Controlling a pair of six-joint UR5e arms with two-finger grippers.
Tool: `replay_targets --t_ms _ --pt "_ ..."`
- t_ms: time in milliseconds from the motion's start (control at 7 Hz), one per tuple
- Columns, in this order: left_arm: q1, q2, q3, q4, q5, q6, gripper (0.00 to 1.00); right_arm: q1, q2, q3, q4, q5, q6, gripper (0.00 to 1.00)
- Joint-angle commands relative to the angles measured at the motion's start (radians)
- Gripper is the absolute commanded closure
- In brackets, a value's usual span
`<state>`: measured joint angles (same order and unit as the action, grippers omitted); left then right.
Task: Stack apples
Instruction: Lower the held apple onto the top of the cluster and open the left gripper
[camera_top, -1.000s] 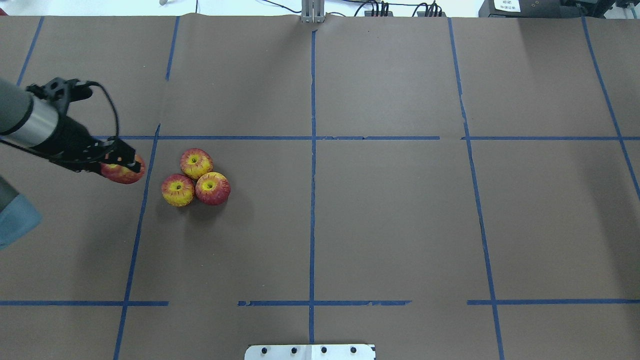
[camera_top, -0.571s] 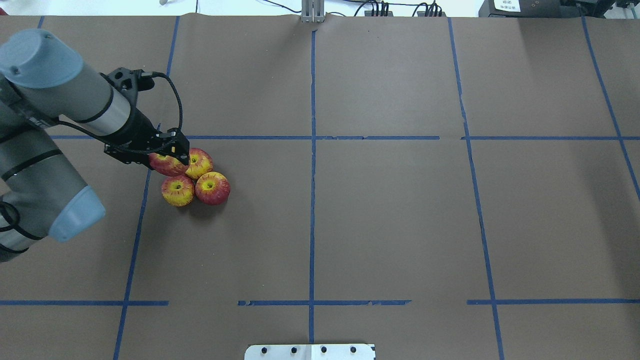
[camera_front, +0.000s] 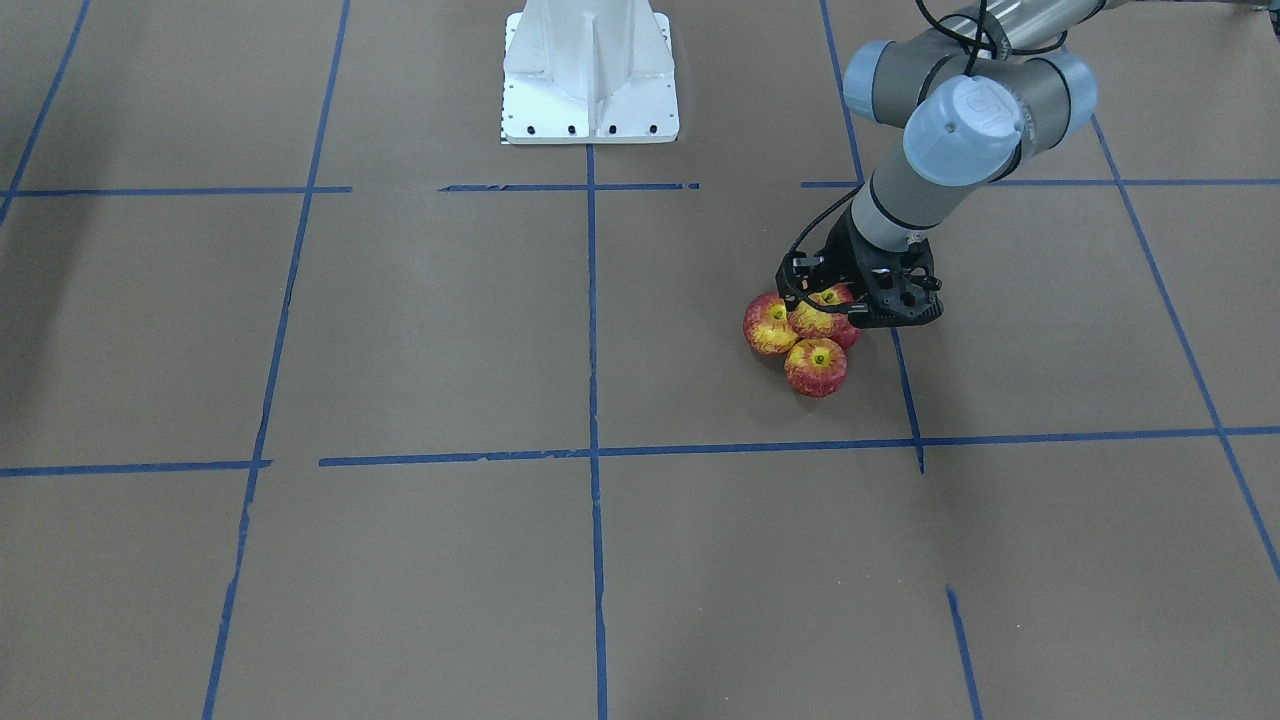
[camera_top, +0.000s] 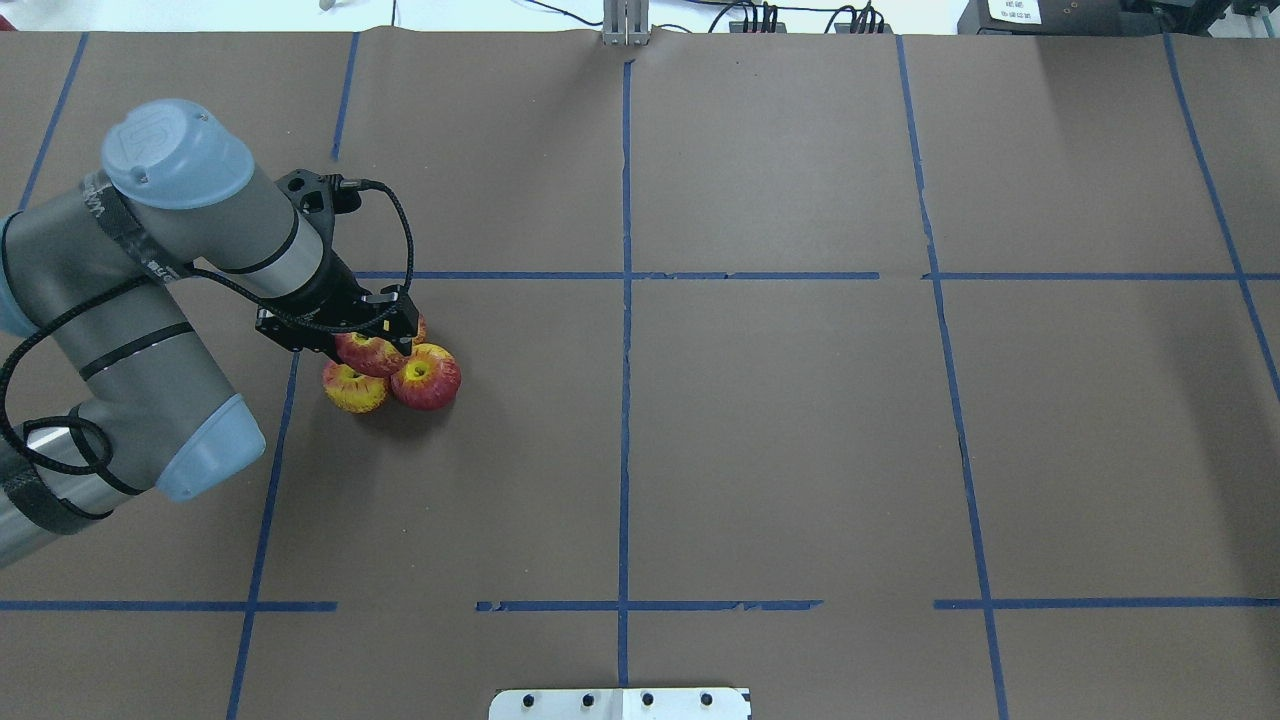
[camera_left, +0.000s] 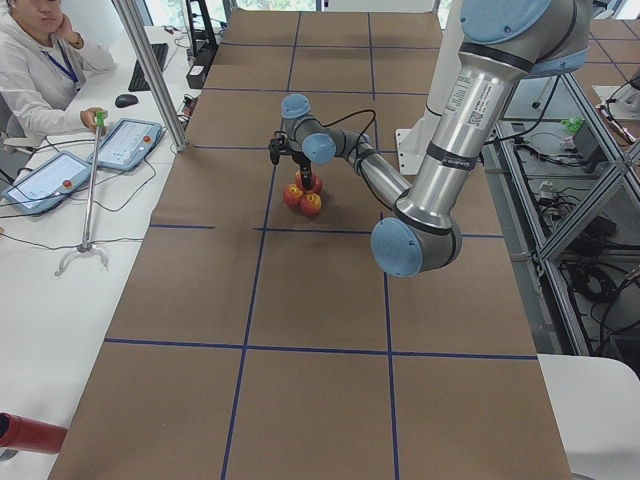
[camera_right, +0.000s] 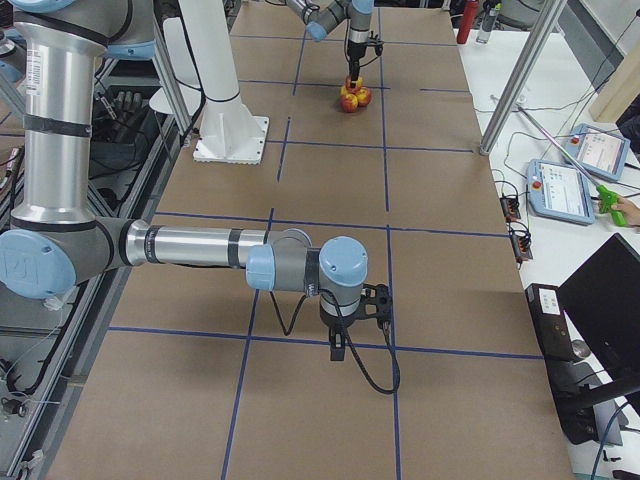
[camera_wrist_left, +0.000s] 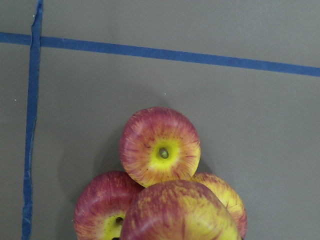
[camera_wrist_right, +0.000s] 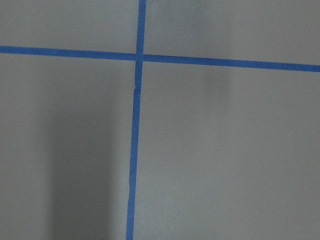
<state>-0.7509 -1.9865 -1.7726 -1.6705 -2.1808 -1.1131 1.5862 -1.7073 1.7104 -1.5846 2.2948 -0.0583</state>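
A: Left tool (camera_top: 378, 338) — state?
B: Pinched on the fourth apple (camera_top: 368, 354), which is held directly over the trio of apples (camera_top: 428, 377) clustered on the desk (camera_top: 800, 450). Contact w/ the trio can't be told.
A: Trio layout?
B: All three are set touching; one is mostly hidden under the tool in the overhead view.
A: Right tool (camera_right: 340, 345)?
B: Seen low over the desk, well apart from the trio — spread or pressed together can't be told.

Grey arm (camera_top: 130, 340) (pale-blue caps (camera_top: 175, 150))
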Motion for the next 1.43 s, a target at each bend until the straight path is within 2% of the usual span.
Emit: replay_targets --t_ms 0,143,286,571,714,857,1143,1286 --pt "0.004 0.002 0.008 0.0 -0.001 0.001 1.0 0.0 0.0 0.0 0.0 0.0 0.0 0.0" --pt "0.004 0.003 0.009 0.0 -0.001 -0.001 1.0 0.0 0.0 0.0 0.0 0.0 0.0 0.0" --pt "0.004 0.005 0.009 0.0 -0.002 -0.001 0.89 0.0 0.0 0.0 0.0 0.002 0.0 0.0" --pt "0.004 0.005 0.012 0.0 -0.004 -0.001 0.56 0.0 0.0 0.0 0.0 0.0 0.0 0.0" --pt "0.005 0.005 0.013 0.0 -0.002 0.001 0.08 0.0 0.0 0.0 0.0 0.0 0.0 0.0" --pt "0.008 0.003 0.015 0.0 -0.002 -0.001 0.0 0.0 0.0 0.0 0.0 0.0 0.0 0.0" --pt "0.008 0.009 0.003 0.002 -0.004 -0.002 0.0 0.0 0.0 0.0 0.0 0.0 0.0 0.0" --pt "-0.007 0.017 -0.043 0.012 -0.005 -0.001 0.0 0.0 0.0 0.0 0.0 0.0 0.0 0.0"
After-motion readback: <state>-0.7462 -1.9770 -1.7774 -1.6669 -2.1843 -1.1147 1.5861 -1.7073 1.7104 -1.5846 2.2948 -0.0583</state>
